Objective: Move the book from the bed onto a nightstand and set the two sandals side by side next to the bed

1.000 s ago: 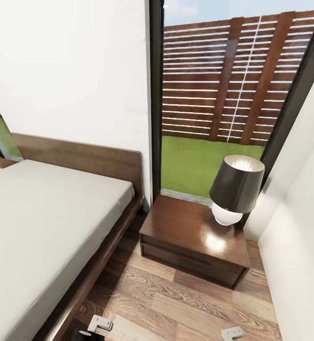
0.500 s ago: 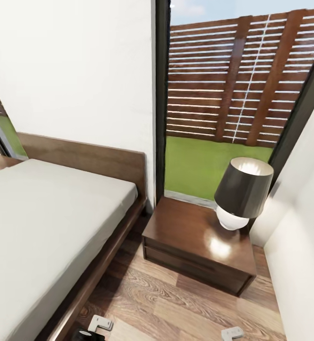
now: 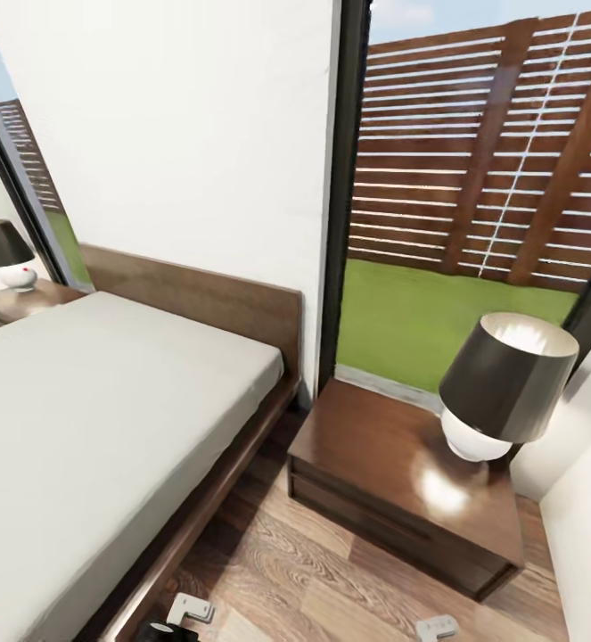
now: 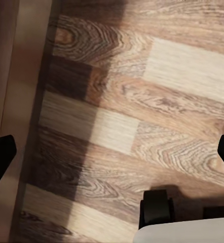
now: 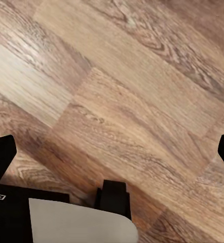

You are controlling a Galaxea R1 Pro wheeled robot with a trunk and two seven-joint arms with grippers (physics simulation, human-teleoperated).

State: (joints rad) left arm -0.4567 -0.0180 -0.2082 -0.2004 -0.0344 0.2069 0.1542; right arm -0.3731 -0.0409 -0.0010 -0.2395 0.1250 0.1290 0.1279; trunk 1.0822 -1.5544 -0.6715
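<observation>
Leftmost in the head view: far nightstand (image 3: 23,301) with a small dark-shaded lamp (image 3: 5,254), beside a narrow window strip (image 3: 32,174). Next along, bed (image 3: 99,419), plain grey mattress, dark frame, headboard (image 3: 206,299) flat against the white wall (image 3: 179,125). No book or sandals on the stretch of mattress and floor in sight. Then a gap of plank floor (image 3: 268,571) between bed frame and near nightstand (image 3: 393,464). On its top, toward the right rear corner, a bigger lamp (image 3: 504,383), dark shade over a white round base, upright. Behind, tall window (image 3: 473,178) with lawn and brown slat fence. Far right, more white wall (image 3: 589,535).

Low in the same view, two small grey bits of the robot's own body, possibly arm parts, too cropped to be sure.

Left wrist view: left gripper (image 4: 112,157) spread wide, fingertips (image 4: 0,157) dark at opposite edges, nothing between, planks below and a dark strip of what looks like bed frame (image 4: 10,76) along one side.

Right wrist view: right gripper (image 5: 112,157) likewise spread, fingertips (image 5: 0,154) far apart, empty, over bare planks.
</observation>
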